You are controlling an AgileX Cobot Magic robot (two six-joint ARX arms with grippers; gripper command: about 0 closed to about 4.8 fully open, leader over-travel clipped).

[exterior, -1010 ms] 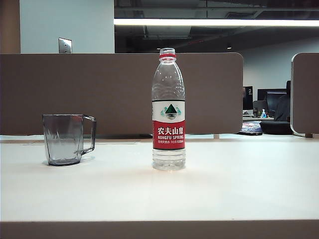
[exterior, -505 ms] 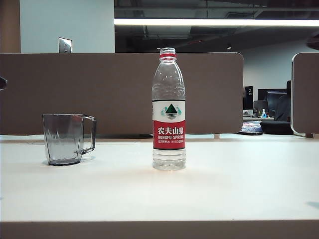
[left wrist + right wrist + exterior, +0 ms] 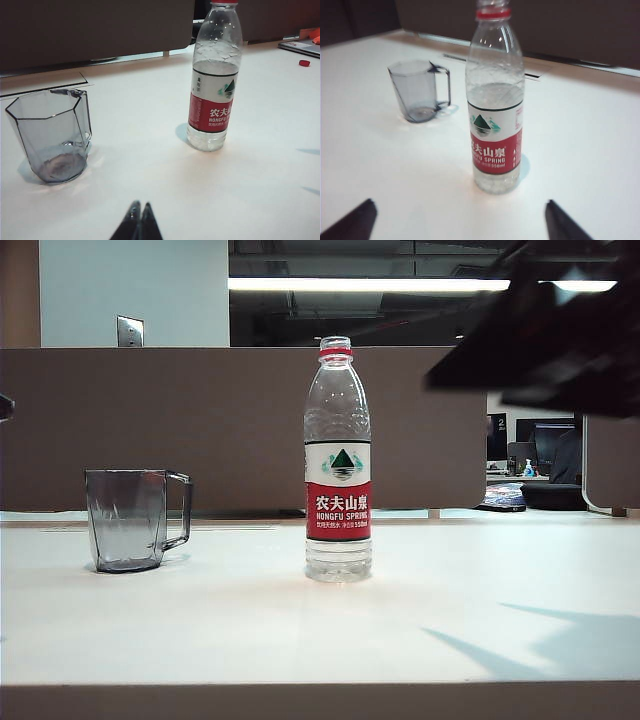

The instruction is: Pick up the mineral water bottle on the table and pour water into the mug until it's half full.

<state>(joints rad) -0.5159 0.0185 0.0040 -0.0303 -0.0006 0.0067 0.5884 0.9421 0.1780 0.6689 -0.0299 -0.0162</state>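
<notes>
The mineral water bottle (image 3: 338, 460) stood upright and uncapped mid-counter (image 3: 300, 630), with the grey mug (image 3: 128, 520) well apart on its left side, handle toward the bottle. The right tool (image 3: 460, 220) hung over the counter just short of the bottle, jaws spread wide, gripping nothing. The left tool (image 3: 139, 220) sat low off to the left, short of the mug, fingertips pressed together, empty.

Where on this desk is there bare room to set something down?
Bare table lies between the mug and the mineral water bottle, along the front edge, and right of the bottle, under the open right gripper. The shut left gripper hangs nearer the mug.
</notes>
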